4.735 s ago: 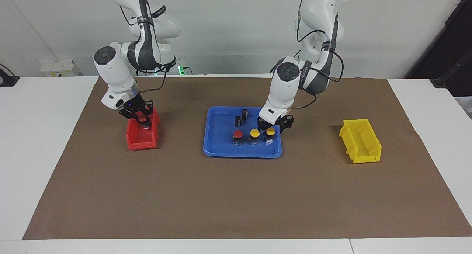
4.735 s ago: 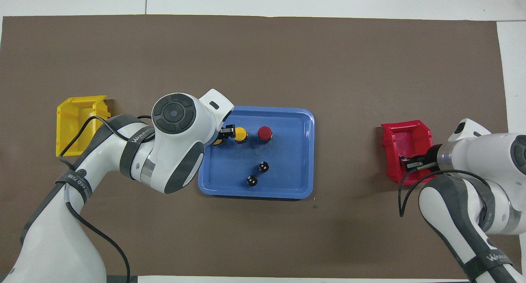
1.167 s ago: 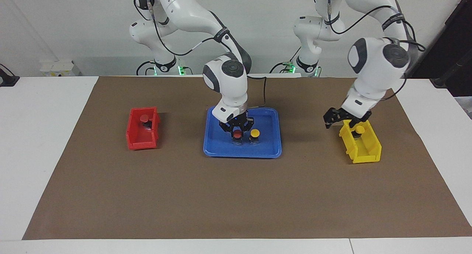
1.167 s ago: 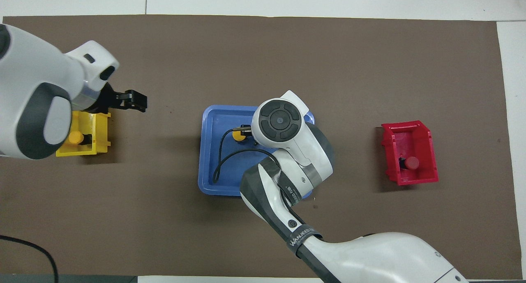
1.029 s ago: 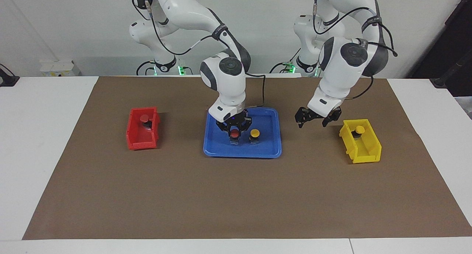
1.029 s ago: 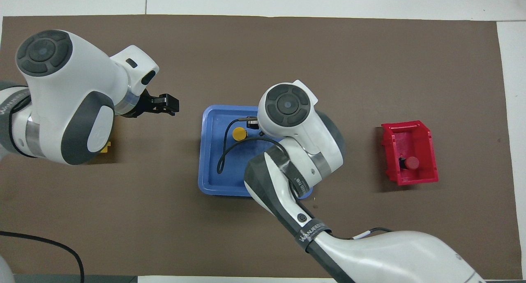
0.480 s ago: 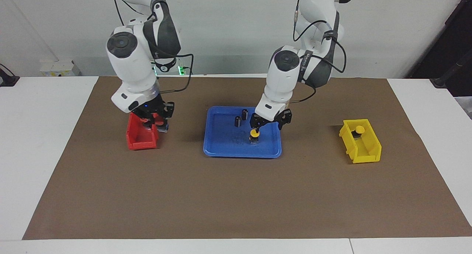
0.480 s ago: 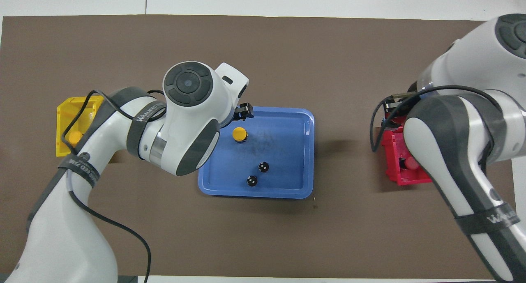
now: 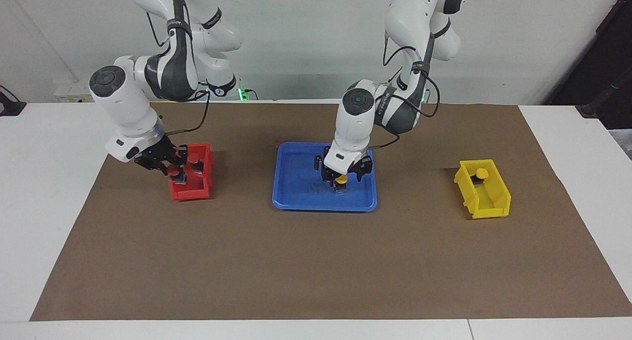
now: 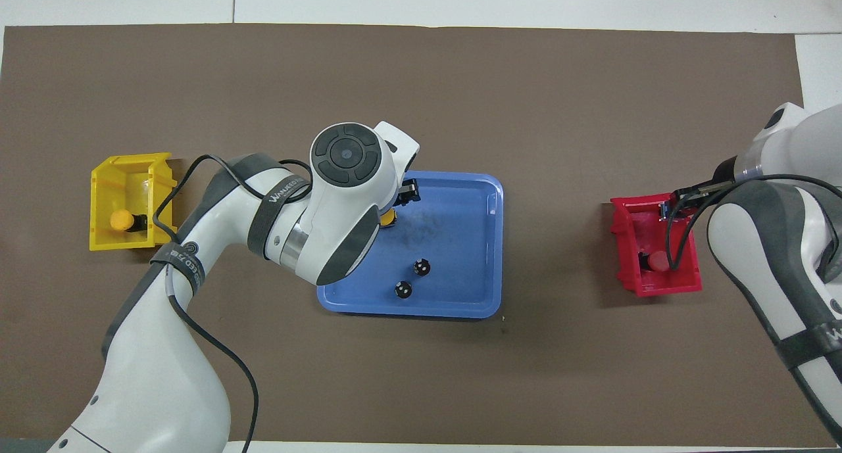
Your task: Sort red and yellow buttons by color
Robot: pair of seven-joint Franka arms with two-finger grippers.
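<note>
The left hand (image 9: 340, 174) straddles an upright yellow button (image 9: 340, 181) in the blue tray (image 9: 296, 202), fingers apart, cap up. The right hand (image 9: 174, 171) grips a red button (image 9: 174, 171), upright, over the red bin (image 9: 190, 192).

The blue tray (image 9: 296, 202) is crowded at its robot end: two dark cylinders (image 10: 411, 277) stand close by the left gripper (image 9: 341, 174). Brown mat (image 9: 316, 261) (wide and bare) lies open between tray and bins.
</note>
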